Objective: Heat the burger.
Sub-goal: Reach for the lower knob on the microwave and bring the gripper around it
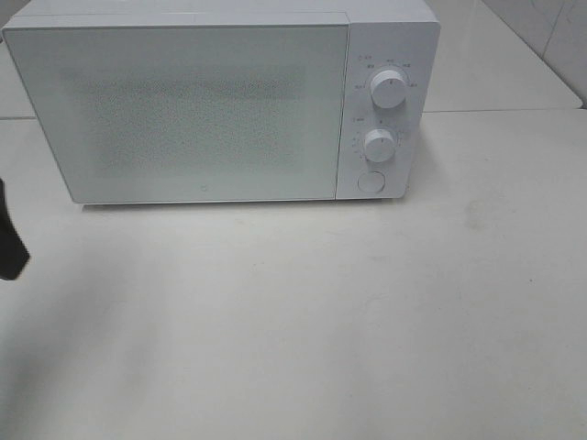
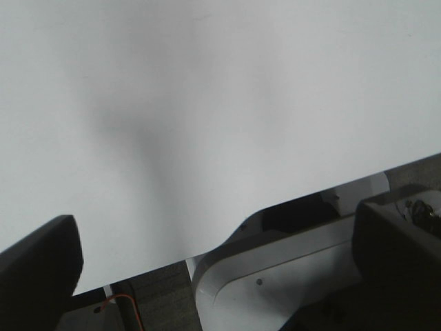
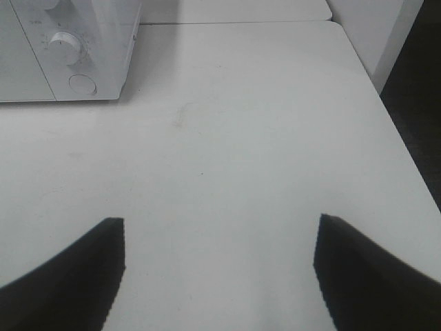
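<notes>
White microwave [image 1: 183, 110] fills the upper left and centre of the overhead frame, door [image 1: 183, 115] shut; two knobs [image 1: 389, 90] and a round button [image 1: 371, 181] on its right panel. Burger not visible in any view, can't tell where it is. Left gripper [image 2: 217, 221] spread wide, nothing in it, over bare white table [image 1: 321, 321]. Right gripper [image 3: 220, 224] also released, holding nothing.

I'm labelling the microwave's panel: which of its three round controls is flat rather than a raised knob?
The bottom button, which sits flush. The top knob and middle knob both stick out, with markings printed around them.
</notes>
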Tool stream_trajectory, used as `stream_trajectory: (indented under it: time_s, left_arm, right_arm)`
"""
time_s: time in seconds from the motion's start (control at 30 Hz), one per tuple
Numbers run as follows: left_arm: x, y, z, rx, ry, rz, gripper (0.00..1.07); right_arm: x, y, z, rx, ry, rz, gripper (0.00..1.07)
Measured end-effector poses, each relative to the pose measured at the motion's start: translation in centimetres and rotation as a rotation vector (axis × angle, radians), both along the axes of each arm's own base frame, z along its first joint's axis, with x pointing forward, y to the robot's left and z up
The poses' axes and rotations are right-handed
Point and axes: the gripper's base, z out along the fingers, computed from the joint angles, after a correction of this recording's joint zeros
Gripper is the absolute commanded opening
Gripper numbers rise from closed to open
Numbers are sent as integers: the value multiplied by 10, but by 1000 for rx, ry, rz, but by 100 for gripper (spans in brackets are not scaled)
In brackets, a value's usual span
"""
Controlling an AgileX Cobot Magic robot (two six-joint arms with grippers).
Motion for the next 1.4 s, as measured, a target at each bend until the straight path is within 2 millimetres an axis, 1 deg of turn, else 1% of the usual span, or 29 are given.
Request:
stream_trajectory:
  time_s: [0.03, 0.1, 0.13, 0.2, 0.27, 0.3, 0.33, 0.4, 0.43, 0.47, 0.5, 0.53, 0.57, 0.6, 0.63, 0.67, 0.73, 0.77, 0.83, 0.87, 0.9, 0.97, 1.03, 1.1, 1.13, 1.17, 1.23, 1.27, 1.4]
  left_arm:
    - [0, 0, 0, 0, 0, 0, 100]
    - [-9, 21, 12, 22, -28, 77, 100]
    - [-9, 21, 12, 22, -28, 77, 100]
    - [-19, 36, 21, 19, -64, 165, 100]
    - [-22, 38, 21, 19, -69, 181, 100]
    - [-32, 43, 22, 29, -87, 203, 100]
    - [-32, 43, 22, 29, -87, 203, 100]
    - [-49, 46, 21, 50, -111, 208, 100]
    - [-49, 46, 21, 50, -111, 208, 100]
    - [-56, 46, 20, 56, -120, 208, 100]
    - [-68, 47, 16, 62, -135, 207, 100]
    - [-68, 47, 16, 62, -135, 207, 100]
    - [-75, 47, 15, 64, -148, 208, 100]
    - [-87, 47, 14, 65, -189, 212, 100]
    - [-93, 47, 14, 65, -211, 213, 100]
    - [-93, 47, 14, 65, -211, 213, 100]
    - [-109, 48, 12, 67, -276, 217, 100]
    - [-109, 48, 12, 67, -276, 217, 100]
    - [-126, 50, 10, 82, -354, 220, 100]
    - [-126, 50, 10, 82, -354, 220, 100]
    - [-134, 51, 7, 88, -405, 224, 100]
    - [-139, 51, 6, 86, -432, 227, 100]
    - [-152, 51, 2, 81, -504, 232, 100]
    - [-156, 51, 1, 79, -523, 234, 100]
    - [-165, 51, 4, 75, -585, 240, 100]
    - [-165, 51, 4, 75, -585, 240, 100]
    - [-177, 51, 6, 67, -664, 244, 100]
    - [-177, 51, 6, 67, -664, 244, 100]
    - [-192, 51, 8, 59, -762, 248, 100]
  right_arm:
    - [0, 0, 0, 0, 0, 0, 75]
    - [0, 0, 0, 0, 0, 0, 75]
    - [0, 0, 0, 0, 0, 0, 75]
    - [0, 0, 0, 0, 0, 0, 75]
    - [0, 0, 0, 0, 0, 0, 75]
    - [0, 0, 0, 0, 0, 0, 75]
    - [0, 0, 0, 0, 0, 0, 75]
    - [0, 0, 0, 0, 0, 0, 75]
    - [0, 0, 0, 0, 0, 0, 75]
    - [0, 0, 0, 0, 0, 0, 75]
    - [0, 0, 0, 0, 0, 0, 75]
    - [0, 0, 0, 0, 0, 0, 75]
    - [0, 0, 0, 0, 0, 0, 75]
    - [0, 0, 0, 0, 0, 0, 75]
    - [0, 0, 0, 0, 0, 0, 75]
    - [0, 0, 0, 0, 0, 0, 75]
    - [0, 0, 0, 0, 0, 0, 75]
    - [0, 0, 0, 0, 0, 0, 75]
    - [0, 0, 0, 0, 0, 0, 75]
    - [0, 0, 0, 0, 0, 0, 75]
    - [0, 0, 0, 0, 0, 0, 75]
    - [0, 0, 0, 0, 0, 0, 75]
    - [0, 0, 0, 0, 0, 0, 75]
    - [0, 0, 0, 0, 0, 0, 75]
    - [0, 0, 0, 0, 0, 0, 75]
    - [0, 0, 0, 0, 0, 0, 75]
    - [0, 0, 0, 0, 0, 0, 75]
    - [0, 0, 0, 0, 0, 0, 75]
    - [0, 0, 0, 0, 0, 0, 75]
